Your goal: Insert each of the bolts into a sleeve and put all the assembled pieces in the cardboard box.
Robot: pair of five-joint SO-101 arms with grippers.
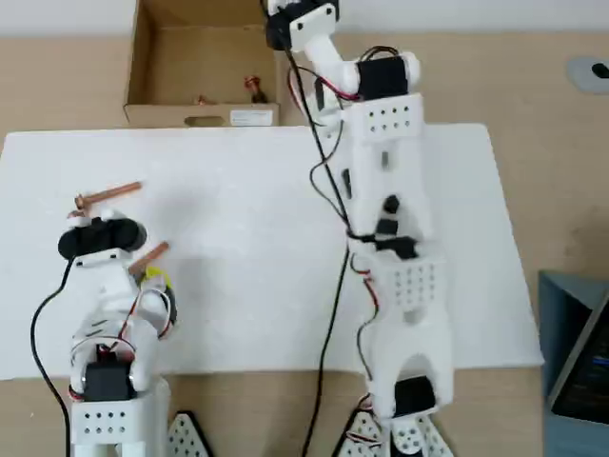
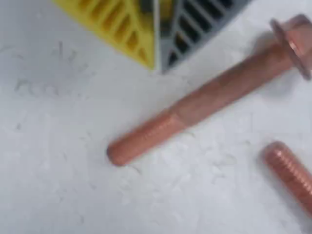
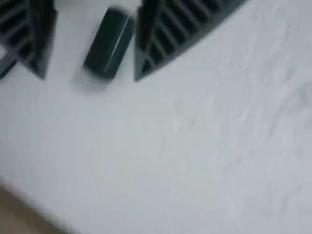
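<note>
On the white mat (image 1: 247,276), one copper bolt (image 1: 109,195) lies beyond the left arm (image 1: 105,314) and a second bolt (image 1: 148,255) lies beside it. Up close, the first bolt (image 2: 204,102) rests flat just off my left gripper (image 2: 158,67), whose yellow and grey fingertips are shut on nothing; the other bolt's threaded end (image 2: 292,175) shows nearby. My right gripper (image 3: 90,75) is open, its black fingers on either side of a short dark sleeve (image 3: 108,44) lying on the mat near the mat's edge. The cardboard box (image 1: 200,114) at the back holds copper pieces (image 1: 252,88).
The right arm (image 1: 390,190) stretches across the mat toward the box, with a black cable (image 1: 333,286) trailing alongside. A dark device (image 1: 576,352) stands off the mat at the right. A grey object (image 1: 590,71) sits on the wooden table at the far right.
</note>
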